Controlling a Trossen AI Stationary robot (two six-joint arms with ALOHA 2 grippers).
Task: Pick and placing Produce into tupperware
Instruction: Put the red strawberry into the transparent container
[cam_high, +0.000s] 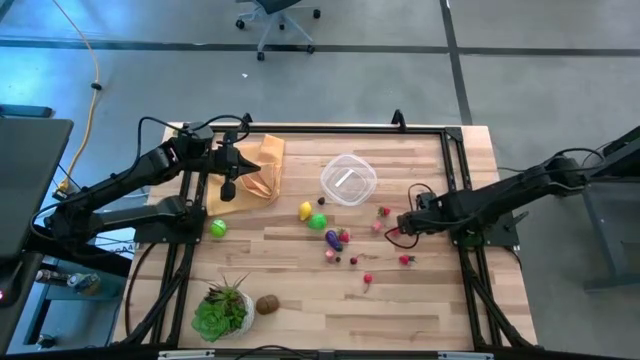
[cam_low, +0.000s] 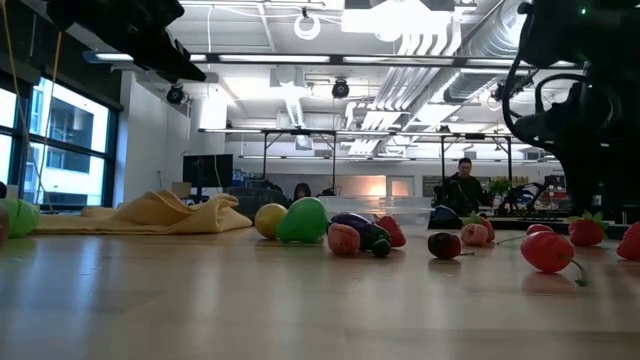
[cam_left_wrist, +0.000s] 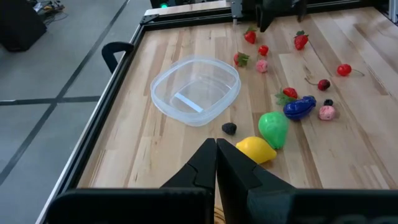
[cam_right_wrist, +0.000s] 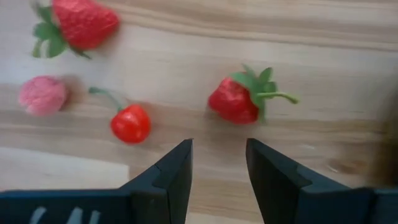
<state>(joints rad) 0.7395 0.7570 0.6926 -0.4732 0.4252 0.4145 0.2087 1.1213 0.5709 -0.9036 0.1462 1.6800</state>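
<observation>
One clear tupperware (cam_high: 348, 179) sits empty on the wooden table (cam_high: 300, 300), near its far edge, with the produce spread on the side toward the near edge and to the right. Counted from above: one yellow lemon (cam_high: 305, 211), one green pear-shaped piece (cam_high: 318, 221), one purple eggplant (cam_high: 333, 239), one green ball (cam_high: 218, 228) off to the left by itself, one brown kiwi-like piece (cam_high: 267, 304) beside the potted plant (cam_high: 222, 312), and a scatter of small red and pink pieces — roughly eight, too small to count exactly. One tan cloth (cam_high: 258, 168) lies at the far left corner. The left gripper (cam_left_wrist: 216, 163) hovers over that cloth with its fingers pressed together, holding nothing. The right gripper (cam_right_wrist: 219, 163) is low over the red pieces at the right, fingers parted with bare wood between them — a strawberry (cam_right_wrist: 239, 99) and a cherry (cam_right_wrist: 130, 123) lie just ahead, neither touched.
</observation>
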